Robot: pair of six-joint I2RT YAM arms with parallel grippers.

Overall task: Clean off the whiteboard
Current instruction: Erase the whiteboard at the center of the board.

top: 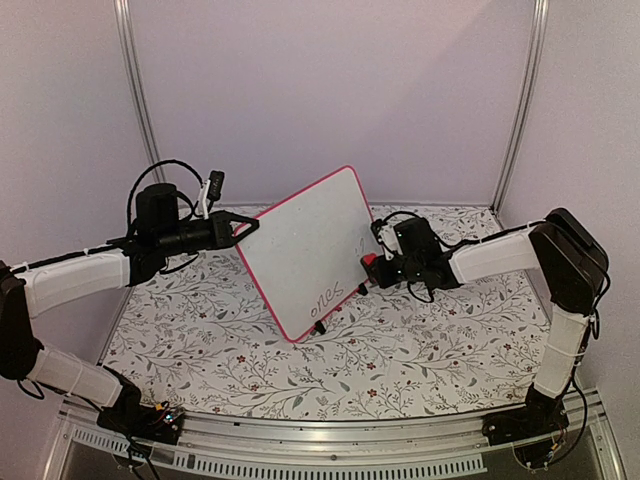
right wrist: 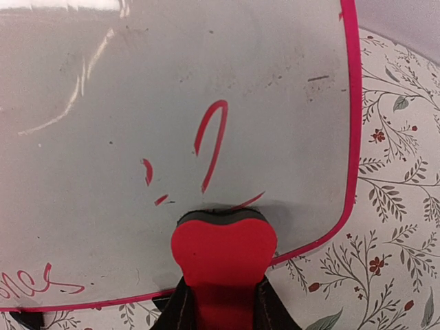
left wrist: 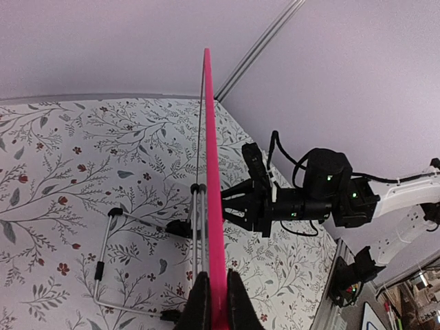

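The right fingers [right wrist: 176, 311] are clamping the red eraser [right wrist: 223, 251], its dark pad pressing on the face of the whiteboard [right wrist: 137, 103] just below some red strokes [right wrist: 213, 141], while the left fingers [left wrist: 199, 306] are pinching the board's pink frame [left wrist: 212, 172], closed on its edge. The board is standing tilted on the floral surface [top: 400, 370] between the two arms. The wipe is likely calling for a flat, firm pad sweeping up over those strokes, then across to the lettering [right wrist: 27, 282] near the lower corner, the left grip bracing against the push.
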